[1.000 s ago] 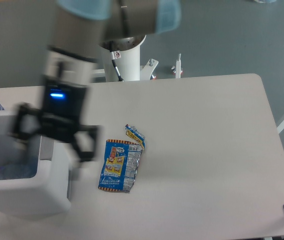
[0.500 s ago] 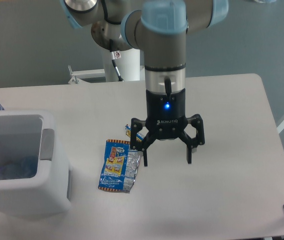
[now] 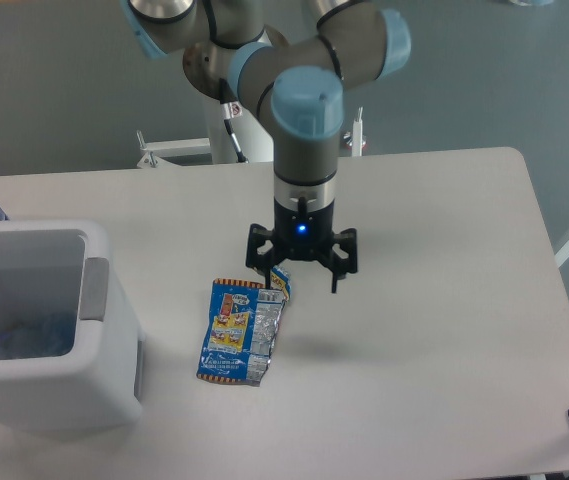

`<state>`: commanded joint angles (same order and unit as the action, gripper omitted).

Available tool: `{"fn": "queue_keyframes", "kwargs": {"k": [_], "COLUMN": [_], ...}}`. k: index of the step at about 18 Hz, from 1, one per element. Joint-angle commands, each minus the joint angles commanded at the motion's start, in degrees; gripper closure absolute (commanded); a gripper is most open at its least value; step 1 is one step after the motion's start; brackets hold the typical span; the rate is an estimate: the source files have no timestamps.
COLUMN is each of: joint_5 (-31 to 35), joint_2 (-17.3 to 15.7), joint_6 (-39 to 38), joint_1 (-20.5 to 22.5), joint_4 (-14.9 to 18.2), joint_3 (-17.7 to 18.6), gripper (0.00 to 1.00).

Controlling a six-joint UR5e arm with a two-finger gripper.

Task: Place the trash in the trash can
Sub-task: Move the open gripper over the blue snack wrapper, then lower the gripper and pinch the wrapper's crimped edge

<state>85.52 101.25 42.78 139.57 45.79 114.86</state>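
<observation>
Snack wrapper (image 3: 241,330) flat on the table (image 3: 444,300), well right of the trash can (image 3: 39,335), just below-left of the gripper (image 3: 299,275). Gripper spread wide, holding nothing, poised over the wrapper's upper right corner. Probably very light, thin, crinkly, foil-slick; likely to slide or fold under the fingers. Best bet for a hold: the raised, curled top-right edge, pinched across the thin sheet, not the flat middle. Something bluish inside the can, blurred, maybe the bottle; cannot tell. Versus half a second ago: gripper smaller in frame, shifted left and toward the table's far side, now partly over the wrapper corner rather than right of it. Wrapper and can unmoved.
</observation>
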Motion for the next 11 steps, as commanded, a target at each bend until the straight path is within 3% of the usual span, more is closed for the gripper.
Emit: {"fn": "queue_keyframes", "kwargs": {"k": [5, 11], "joint_5": [1.7, 2.9], "joint_2": [2.6, 5.7], "joint_6": [3.8, 4.2], "joint_1": [-0.5, -1.8], "joint_4": [-0.4, -1.0], "joint_3": [3.4, 2.9], "gripper": [0.0, 0.0]}}
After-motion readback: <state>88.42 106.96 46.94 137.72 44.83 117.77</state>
